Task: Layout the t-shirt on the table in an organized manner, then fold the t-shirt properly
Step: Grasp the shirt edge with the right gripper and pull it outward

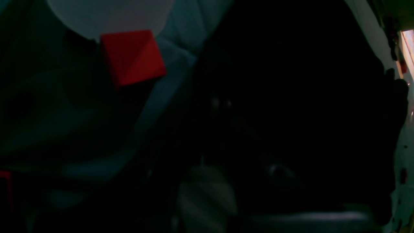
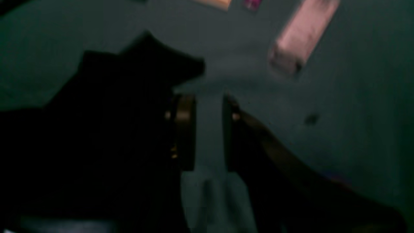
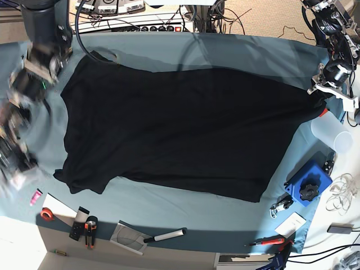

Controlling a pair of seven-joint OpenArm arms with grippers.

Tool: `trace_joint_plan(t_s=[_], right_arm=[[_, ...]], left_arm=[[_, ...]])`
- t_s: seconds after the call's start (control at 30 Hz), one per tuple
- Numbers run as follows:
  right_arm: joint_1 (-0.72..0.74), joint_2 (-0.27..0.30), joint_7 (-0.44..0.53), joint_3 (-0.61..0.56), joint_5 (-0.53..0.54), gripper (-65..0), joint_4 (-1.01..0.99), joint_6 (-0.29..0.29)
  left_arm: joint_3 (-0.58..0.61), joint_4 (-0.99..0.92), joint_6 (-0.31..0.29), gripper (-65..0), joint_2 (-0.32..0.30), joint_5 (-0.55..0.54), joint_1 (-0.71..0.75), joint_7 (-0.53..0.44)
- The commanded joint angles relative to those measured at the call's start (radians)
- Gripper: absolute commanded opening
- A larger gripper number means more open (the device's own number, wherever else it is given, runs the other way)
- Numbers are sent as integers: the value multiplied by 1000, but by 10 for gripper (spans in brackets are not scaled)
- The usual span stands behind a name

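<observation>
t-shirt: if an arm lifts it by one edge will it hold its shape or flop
The t-shirt will probably flop: it lies flat as thin black cloth with wavy, uneven edges. Likely light for its spread, so the lifted edge should drape and drag the rest. It may also pull the table cover, which already shows folds.

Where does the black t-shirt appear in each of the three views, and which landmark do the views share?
Left wrist: t-shirt fills the dark centre and right.
Right wrist: its dark edge lies at left, beside the open right gripper.
Base: spread flat across the middle.
Shared landmark: the teal table cloth, seen in all three views.
</observation>
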Motion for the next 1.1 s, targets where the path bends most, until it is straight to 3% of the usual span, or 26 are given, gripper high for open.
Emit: trace_joint_plan(t_s=[0.0, 0.13, 0.27, 0.33, 0.57, 0.7, 0.73, 0.87, 1.0, 1.07], right_arm=[[-9, 19, 0, 51, 81, -504, 22, 35], [-151, 10, -115, 284, 421, -504, 22, 156], [-280, 8, -122, 480, 745, -504, 23, 224], [-363, 8, -122, 536, 835, -504, 23, 253], [-584, 8, -122, 560, 992, -503, 24, 295], [-650, 11, -122, 559, 998, -498, 24, 326], [-665, 11, -122, 552, 990, -468, 24, 336], [-729, 11, -122, 455, 915, -360, 24, 360], [-758, 7, -122, 318, 919, -360, 24, 359], [-758, -1, -122, 257, 921, -360, 24, 319]], left_arm=[[-6, 16, -4, -650, -16, -19, -5, -14], [-6, 16, -5, -650, -16, -19, -5, -15], [-5, 16, -5, -650, -12, -19, -5, -15], [-5, 16, -5, -650, -11, -18, -5, -15], [-5, 16, -5, -650, -11, -19, -5, -23], [-5, 16, -5, -650, -11, -18, -5, -23], [-5, 16, -5, -650, -11, -18, -5, -23], [-5, 16, -19, -650, -11, -18, -5, -23], [-5, 16, -73, -650, -11, -19, -5, -23], [-5, 16, -72, -650, -11, -18, -5, -22]])
